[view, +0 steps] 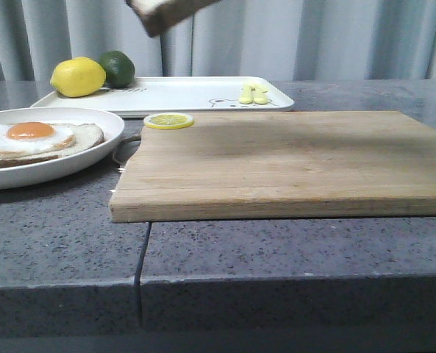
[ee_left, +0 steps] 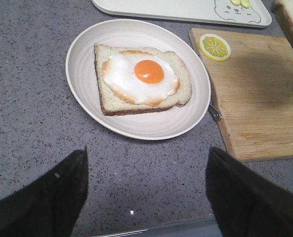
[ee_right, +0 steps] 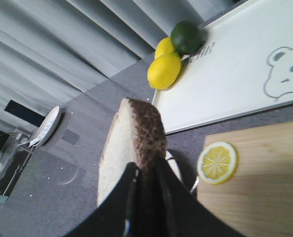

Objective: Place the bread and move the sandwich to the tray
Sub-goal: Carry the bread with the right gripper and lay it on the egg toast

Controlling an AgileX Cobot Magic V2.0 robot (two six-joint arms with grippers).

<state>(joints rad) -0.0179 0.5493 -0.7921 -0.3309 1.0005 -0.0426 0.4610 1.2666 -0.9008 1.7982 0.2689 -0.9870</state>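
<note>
Your right gripper pinches the bread aloft, above the wooden board; your left gripper hangs spread over the counter near the sandwich. A lemon slice sits on the board's corner, while a lemon and lime occupy the tray.

Your right gripper pinches the bread on edge between its dark fingers, dark crust facing you, held above the grey counter. A lemon slice lies at the corner of the wooden board. Beyond it, the tray carries a bear drawing; lemons and a lime rest at its far corner.
</note>
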